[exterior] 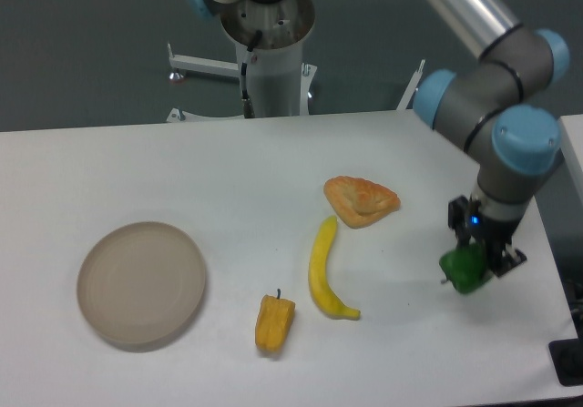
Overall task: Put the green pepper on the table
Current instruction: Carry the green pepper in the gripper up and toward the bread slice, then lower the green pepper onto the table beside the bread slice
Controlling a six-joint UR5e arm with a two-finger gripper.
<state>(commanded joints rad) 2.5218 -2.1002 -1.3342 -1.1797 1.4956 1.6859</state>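
The hand point(475, 259) is reaching down near the right side of the counter point(228, 170), its fingers closing around the green pepper point(465, 269) and gripping it from above. The pepper is sitting low at the counter surface, though whether it is touching is unclear; its stem and long axis are too hidden to read. To the left a pastry point(361, 199) is lying, with a banana point(324, 272) below it running lengthwise toward the front. A yellow pepper point(274, 323) is resting stem-up beside the banana, and a round beige plate point(141, 284) is sitting well apart at the far left.
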